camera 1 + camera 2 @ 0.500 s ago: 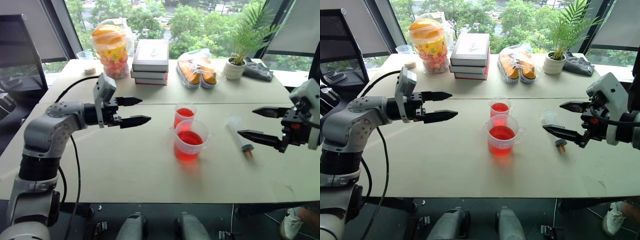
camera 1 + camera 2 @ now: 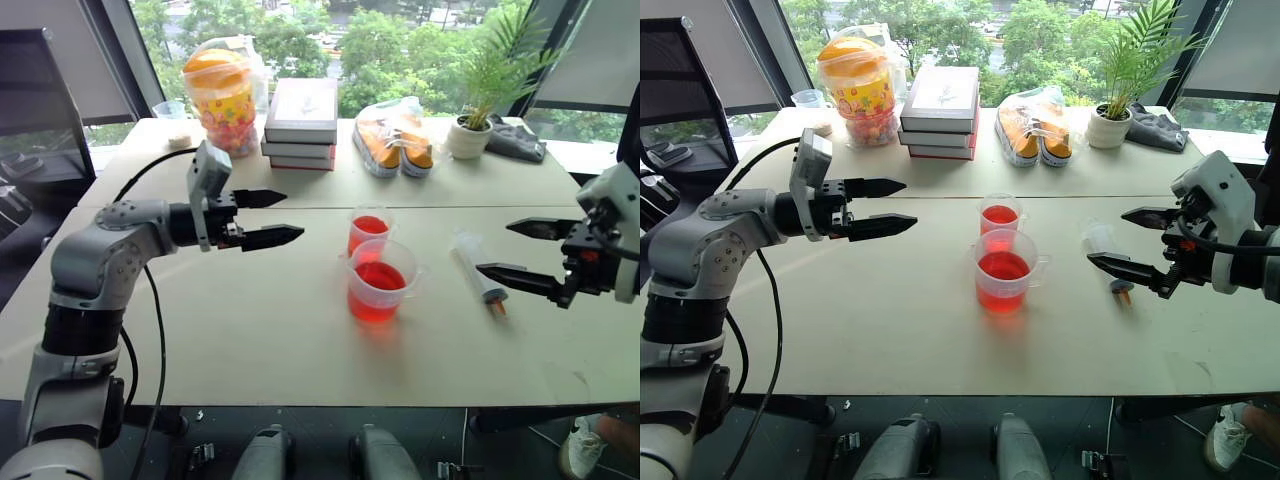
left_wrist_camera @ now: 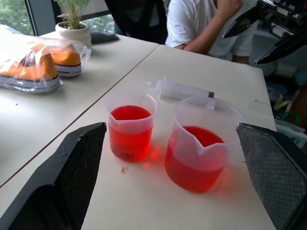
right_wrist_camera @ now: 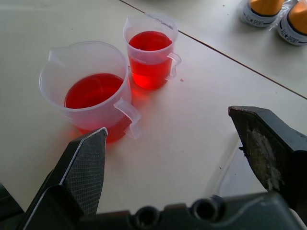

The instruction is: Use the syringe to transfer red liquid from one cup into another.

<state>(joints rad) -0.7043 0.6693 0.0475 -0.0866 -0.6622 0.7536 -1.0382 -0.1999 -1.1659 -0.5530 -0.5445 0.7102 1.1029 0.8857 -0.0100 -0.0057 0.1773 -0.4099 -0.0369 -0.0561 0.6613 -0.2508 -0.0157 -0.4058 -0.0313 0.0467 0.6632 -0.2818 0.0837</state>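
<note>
Syringe (image 2: pixel 478 266) lies untouched on table (image 2: pixel 250 330) right of large beaker (image 2: pixel 381 280) and small cup (image 2: pixel 369 230), both grippers, left (image 2: pixel 268 218) and right (image 2: pixel 515 249), spread wide, holding nothing.

Only one piece of lettering can be read. In the right wrist view, at the upper right of the frame, dark capitals are printed on the white rubber heel patches of the pair of orange canvas shoes (image 4: pixel 278 19); "ALL" and "SPORT" can be made out on one patch, curved along its rim. The lettering on the other patch is too cut off to be read. Markings on the colourful round plastic jar (image 2: pixel 222 100) at the upper left are too small to be read.
</note>
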